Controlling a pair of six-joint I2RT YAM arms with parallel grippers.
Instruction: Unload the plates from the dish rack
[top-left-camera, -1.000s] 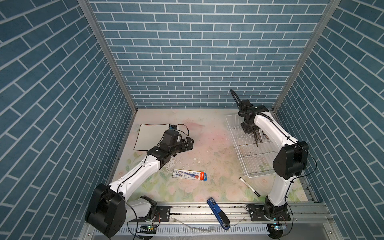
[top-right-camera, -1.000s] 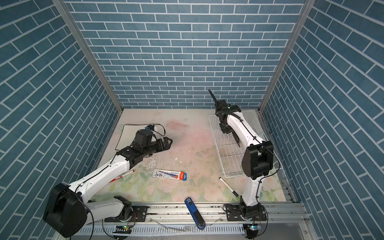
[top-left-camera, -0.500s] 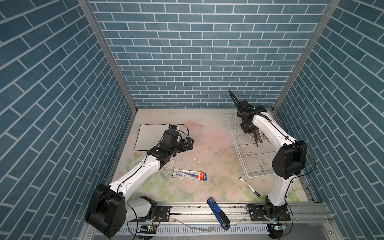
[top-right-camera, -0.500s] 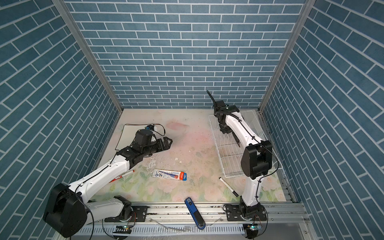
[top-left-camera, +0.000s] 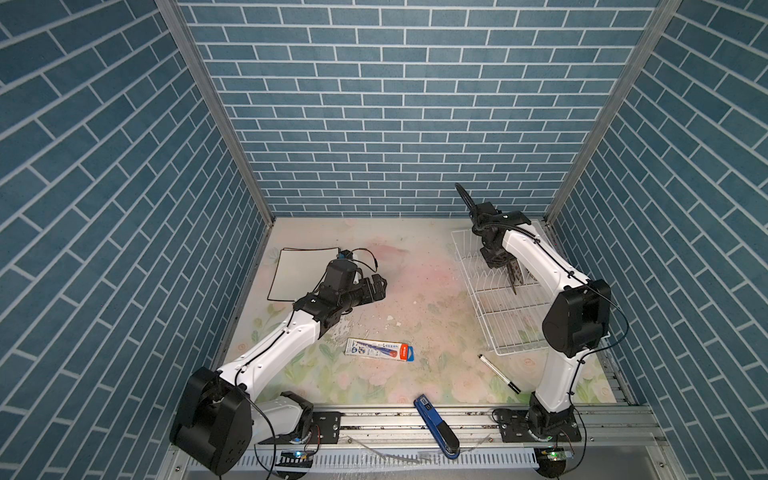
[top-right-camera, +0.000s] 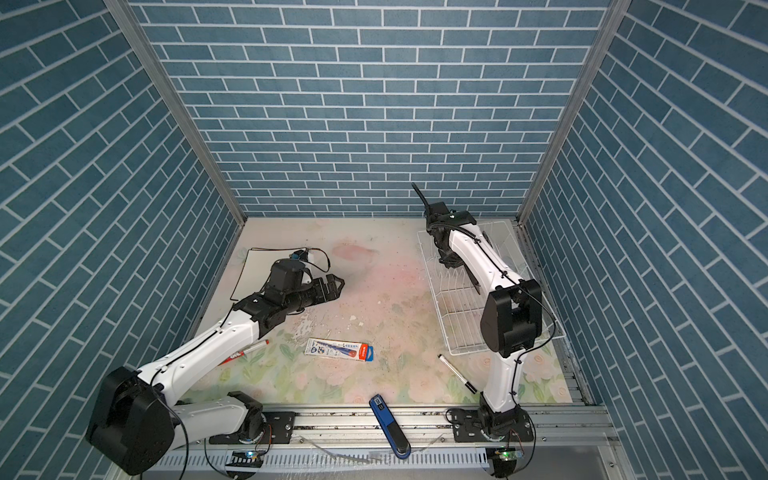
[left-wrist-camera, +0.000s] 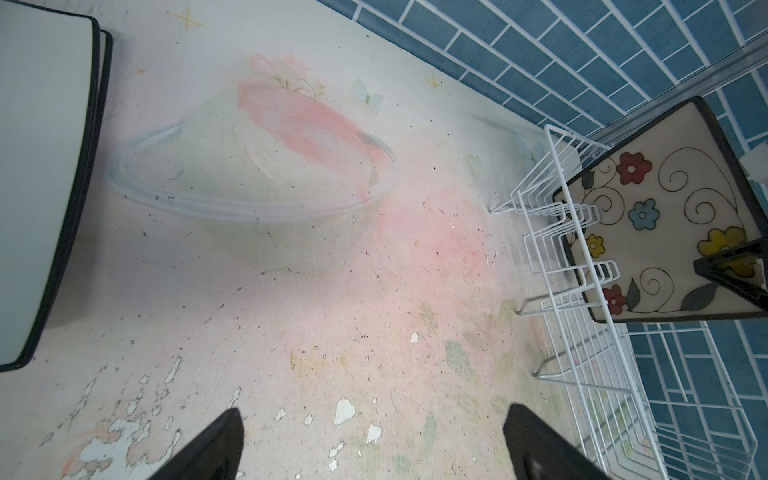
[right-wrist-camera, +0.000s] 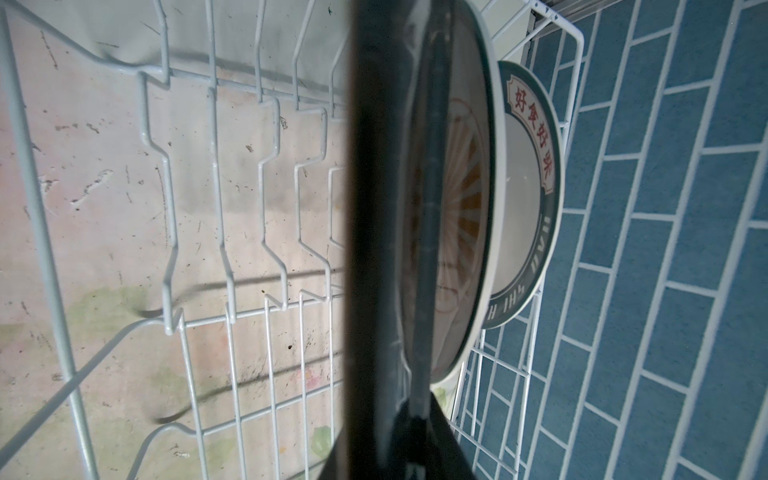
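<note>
In both top views one rack (top-left-camera: 496, 307) is sitting along the surface's right edge. One flowered plate (top-left-camera: 514, 276) is standing on edge in its back half, directly under the right pincer (top-left-camera: 508, 266), which is hanging over the plate's top rim. White square plates (top-left-camera: 301, 272) are lying flat at the back left corner, beside the left pincer (top-left-camera: 374, 286), which is hovering with jaws wide apart.

The left wrist view is showing two black rims in that stack, so two plates, and one black finger (left-wrist-camera: 708, 269) lying against the flowered face.

The right wrist view is showing two round plates (right-wrist-camera: 536, 187) standing behind the flowered one. The jaws are straddling its rim, but I cannot tell whether they are clamping it.
</note>
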